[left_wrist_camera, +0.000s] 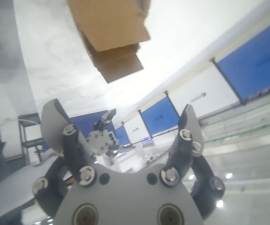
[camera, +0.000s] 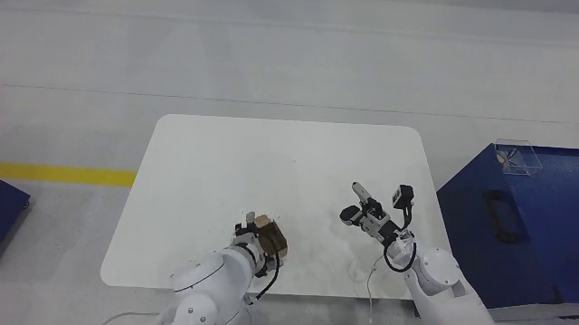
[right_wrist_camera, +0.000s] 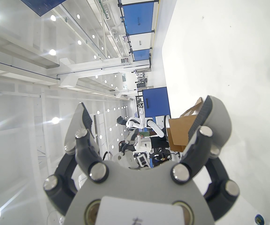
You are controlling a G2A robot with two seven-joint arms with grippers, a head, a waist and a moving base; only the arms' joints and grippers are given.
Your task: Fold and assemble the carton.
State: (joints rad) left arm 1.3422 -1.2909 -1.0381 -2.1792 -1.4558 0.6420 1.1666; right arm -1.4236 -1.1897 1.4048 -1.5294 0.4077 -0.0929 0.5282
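Two open grippers, one small brown cardboard carton (camera: 271,233).
Left gripper (left_wrist_camera: 123,115) just beside the carton, jaws spread, empty; right gripper (right_wrist_camera: 144,108), also spread, well apart.

The carton (camera: 270,233) is plain brown cardboard, unprinted and darker in its shaded folds. The table (camera: 271,153) is flat white. The left gripper (left_wrist_camera: 120,106) and the right gripper (right_wrist_camera: 145,101) are both pale grey, with black ribbed pads (right_wrist_camera: 200,115) and silver bolts. The floor (camera: 271,53) is light grey, crossed by a yellow stripe (camera: 63,174). The cabinet (camera: 543,271) is deep blue.
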